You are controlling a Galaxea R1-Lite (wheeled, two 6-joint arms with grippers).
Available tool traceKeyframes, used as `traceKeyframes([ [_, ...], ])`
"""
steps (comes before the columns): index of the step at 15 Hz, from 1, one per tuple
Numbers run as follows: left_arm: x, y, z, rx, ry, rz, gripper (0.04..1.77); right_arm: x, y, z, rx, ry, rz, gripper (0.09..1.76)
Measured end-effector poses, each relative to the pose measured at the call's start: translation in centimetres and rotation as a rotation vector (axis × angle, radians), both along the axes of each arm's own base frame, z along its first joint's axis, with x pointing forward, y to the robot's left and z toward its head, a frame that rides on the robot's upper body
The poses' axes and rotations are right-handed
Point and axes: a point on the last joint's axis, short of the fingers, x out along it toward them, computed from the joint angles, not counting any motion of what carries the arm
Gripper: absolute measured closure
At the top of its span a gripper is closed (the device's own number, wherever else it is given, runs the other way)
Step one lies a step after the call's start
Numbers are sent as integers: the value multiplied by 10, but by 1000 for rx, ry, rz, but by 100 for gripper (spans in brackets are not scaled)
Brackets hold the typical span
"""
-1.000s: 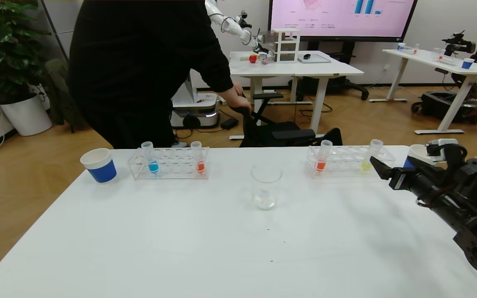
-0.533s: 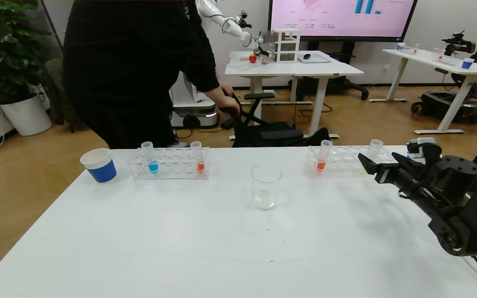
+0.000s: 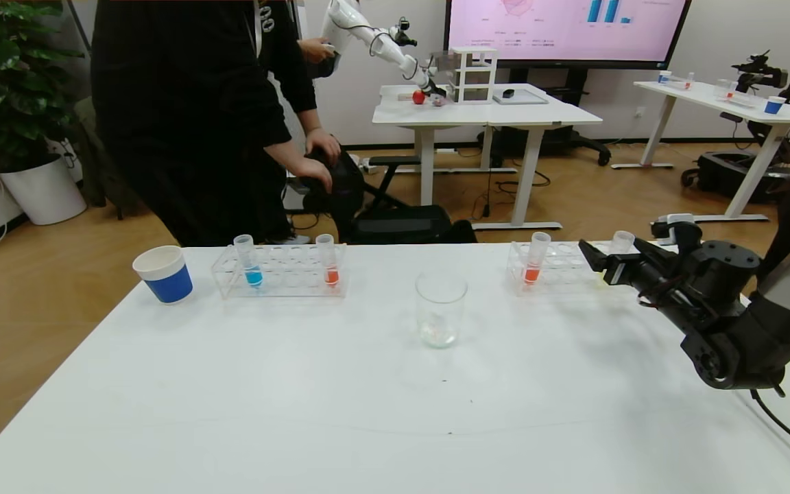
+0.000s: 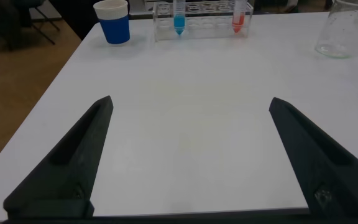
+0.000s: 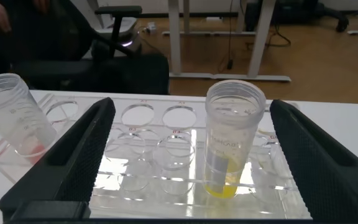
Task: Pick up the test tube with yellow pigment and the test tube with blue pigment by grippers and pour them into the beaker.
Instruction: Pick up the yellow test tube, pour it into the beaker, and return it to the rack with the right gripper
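The test tube with yellow pigment [image 5: 232,143] stands upright in the right clear rack [image 3: 559,269]. In the head view only its top [image 3: 620,241] shows behind my right gripper [image 3: 597,263]. That gripper [image 5: 191,104] is open, with the yellow tube between its fingers and not touched. The test tube with blue pigment [image 3: 252,263] stands in the left rack [image 3: 278,278]; it also shows in the left wrist view [image 4: 179,17]. The beaker [image 3: 441,309] stands at the table's middle. My left gripper [image 4: 191,109] is open and empty above bare table, out of the head view.
Orange tubes stand in the left rack [image 3: 330,263] and the right rack [image 3: 535,262]. A blue-and-white paper cup [image 3: 164,274] stands at the far left. A person in black [image 3: 189,116] stands behind the table by a chair [image 3: 395,219].
My right arm has moved in towards the right rack, bringing its open fingers around the yellow tube. The person behind the table has pulled the chair to the left.
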Motion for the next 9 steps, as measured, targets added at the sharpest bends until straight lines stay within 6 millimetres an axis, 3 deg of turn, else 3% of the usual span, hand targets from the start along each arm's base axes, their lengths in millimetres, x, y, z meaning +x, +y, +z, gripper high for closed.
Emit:
traceKeyframes([
  [9,0,0,0,0,0,0,6,21,-3,-9,-3,12,-6,11],
])
